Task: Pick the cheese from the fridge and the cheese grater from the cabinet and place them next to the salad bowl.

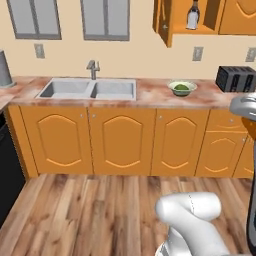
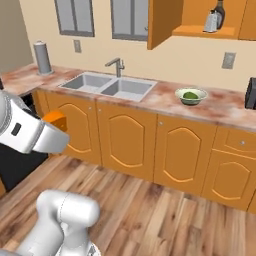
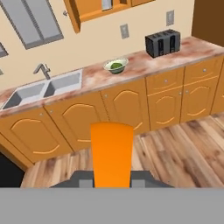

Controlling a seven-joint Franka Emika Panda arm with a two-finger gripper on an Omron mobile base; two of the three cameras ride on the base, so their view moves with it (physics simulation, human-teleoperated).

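Cheese [image 3: 111, 153] apparently between gripper [image 3: 112, 178] jaws.

Cheese [image 3: 111, 153]: lower end hidden between the gripper [image 3: 111, 178] fingers, tips cut off by the bottom band. Left base view: cheese [image 1: 248, 125] cut by the right edge, mostly behind the arm. Toaster [image 1: 237, 78] at the counter's right end clipped by the right edge; in right base view just a sliver [image 2: 251, 93]. Cheese grater [image 2: 212, 22] on the cabinet [image 2: 200, 20] shelf, too small for detail; bottle [image 2: 219, 14] behind it partly hidden. Cabinet top cut off. Fridge [image 3: 209, 19] not clearly in view.
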